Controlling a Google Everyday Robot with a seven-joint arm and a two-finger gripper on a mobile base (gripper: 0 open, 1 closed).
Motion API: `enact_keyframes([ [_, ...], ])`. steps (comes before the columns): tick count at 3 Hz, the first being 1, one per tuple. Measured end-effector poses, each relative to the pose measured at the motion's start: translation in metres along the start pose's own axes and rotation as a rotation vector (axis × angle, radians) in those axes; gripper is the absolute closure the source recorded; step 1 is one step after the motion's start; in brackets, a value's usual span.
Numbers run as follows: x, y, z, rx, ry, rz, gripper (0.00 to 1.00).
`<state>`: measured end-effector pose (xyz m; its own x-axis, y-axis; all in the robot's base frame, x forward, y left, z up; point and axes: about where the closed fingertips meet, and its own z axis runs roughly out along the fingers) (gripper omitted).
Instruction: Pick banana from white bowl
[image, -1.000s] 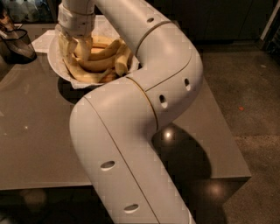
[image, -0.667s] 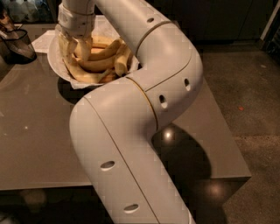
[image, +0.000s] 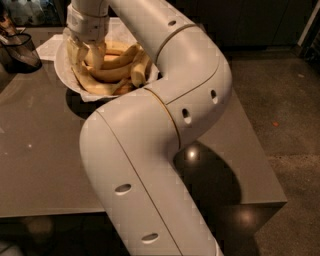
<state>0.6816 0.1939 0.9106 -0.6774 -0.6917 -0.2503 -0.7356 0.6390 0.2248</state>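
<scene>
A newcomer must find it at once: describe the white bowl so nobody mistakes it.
On the grey table, look toward the far edge, where the robot's white arm reaches down. There sits the white bowl, with the gripper lowered into it. It is wide, paper-lined and piled with bananas, unlike the dark mesh basket left of it in the view.

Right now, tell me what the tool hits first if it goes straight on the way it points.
The tool points down into the white bowl, low among the bananas. Straight on, it likely meets a banana first; depth is unclear.
</scene>
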Motion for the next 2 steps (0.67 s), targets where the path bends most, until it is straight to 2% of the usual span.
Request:
enact_keyframes([
  [1, 0.0, 0.0, 0.0, 0.0, 0.0, 0.0, 0.13],
  [2, 0.0, 0.0, 0.0, 0.0, 0.0, 0.0, 0.0],
])
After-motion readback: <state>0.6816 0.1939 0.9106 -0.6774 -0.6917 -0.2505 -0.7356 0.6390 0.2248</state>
